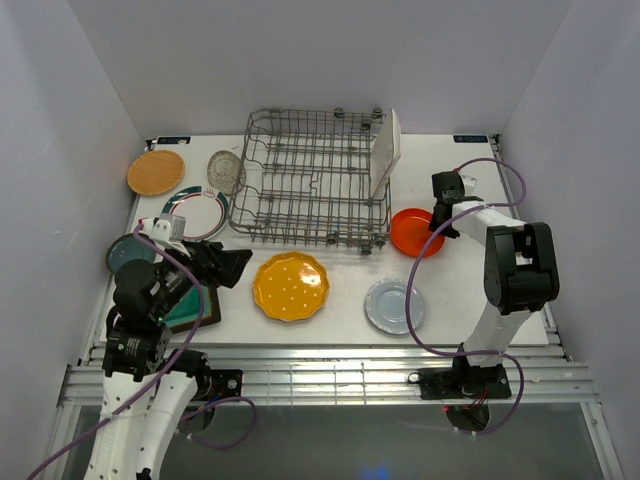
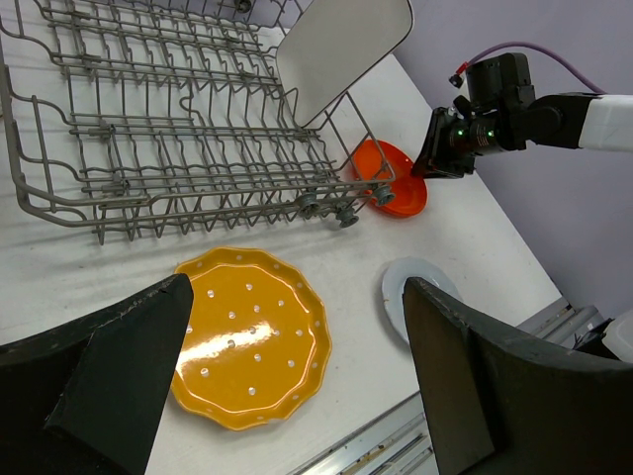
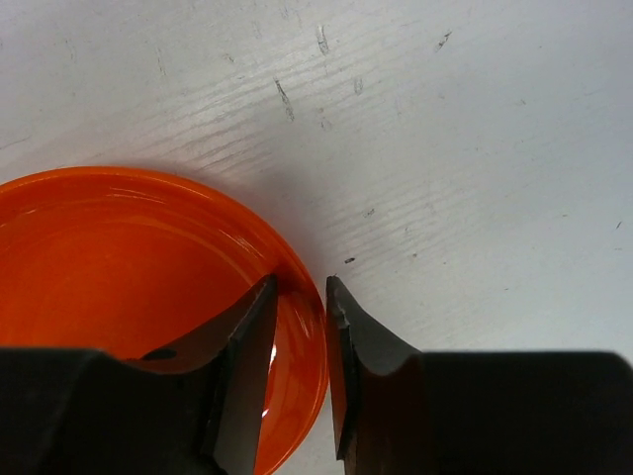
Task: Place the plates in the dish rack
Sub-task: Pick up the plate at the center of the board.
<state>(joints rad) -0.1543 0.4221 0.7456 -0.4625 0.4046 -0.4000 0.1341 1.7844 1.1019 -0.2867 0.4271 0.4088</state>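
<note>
My right gripper (image 1: pixel 437 225) is partly open around the right rim of the orange-red plate (image 1: pixel 413 233), just right of the dish rack (image 1: pixel 310 180). In the right wrist view one finger is inside the rim and one outside (image 3: pixel 300 287) of the orange-red plate (image 3: pixel 119 257). A white rectangular plate (image 1: pixel 385 150) stands upright in the rack's right end. My left gripper (image 1: pixel 228 268) is open and empty above the square teal plate (image 1: pixel 190 308). The yellow scalloped plate (image 2: pixel 252 341) and pale grey plate (image 2: pixel 401 292) lie flat in front of the rack (image 2: pixel 178 129).
At the left lie a wooden plate (image 1: pixel 156 172), a clear glass plate (image 1: pixel 226 172), a white green-rimmed plate (image 1: pixel 195 212) and a dark teal plate (image 1: pixel 125 250). White walls close in the table on three sides. A metal rail (image 1: pixel 330 375) runs along the front edge.
</note>
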